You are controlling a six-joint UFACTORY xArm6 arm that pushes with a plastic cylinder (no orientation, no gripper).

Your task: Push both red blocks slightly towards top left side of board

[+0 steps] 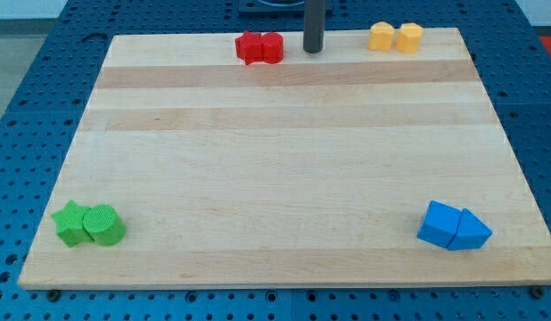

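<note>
Red blocks (259, 47), touching, sit just left of my tip (312, 50), which has no jaws; wooden board (284, 169), blue pegboard table (44, 89).

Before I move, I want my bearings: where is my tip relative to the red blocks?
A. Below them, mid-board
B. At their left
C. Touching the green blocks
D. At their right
D: my tip stands just right of the red blocks, between them and the yellow blocks.
</note>
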